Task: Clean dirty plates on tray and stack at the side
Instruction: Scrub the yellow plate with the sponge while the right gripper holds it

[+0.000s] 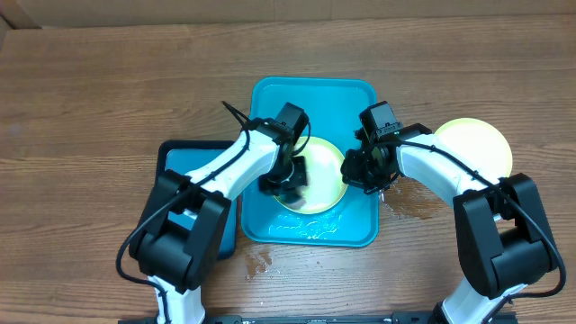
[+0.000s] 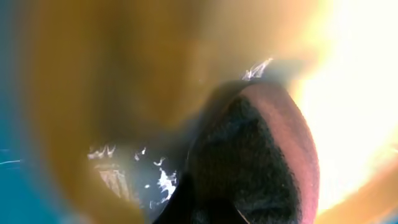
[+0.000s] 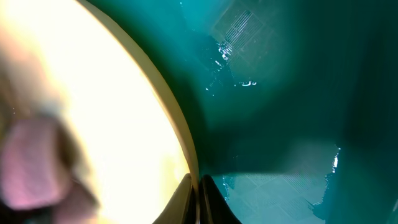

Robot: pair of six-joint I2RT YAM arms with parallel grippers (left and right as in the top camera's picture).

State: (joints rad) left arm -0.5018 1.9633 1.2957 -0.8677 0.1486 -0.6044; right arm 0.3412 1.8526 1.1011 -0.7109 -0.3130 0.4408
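Observation:
The turquoise tray [image 1: 270, 99] lies at the table's middle, wet inside. One pale yellow-green plate [image 1: 326, 162] lies in it. My left gripper [image 1: 288, 183] is shut on a dark sponge with a pink edge [image 2: 249, 168] and presses it on that plate. My right gripper [image 3: 198, 202] is shut on the plate's right rim [image 3: 177, 124]; it also shows in the overhead view [image 1: 364, 173]. A second yellow-green plate [image 1: 472, 144] lies on the bare wood to the right of the tray. The pale blue plate is out of view.
A smaller dark-rimmed blue tray [image 1: 180, 153] lies left of the turquoise tray, mostly under my left arm. Water is spilled on the wood right of the tray [image 1: 409, 202] and in front of it [image 1: 258, 261].

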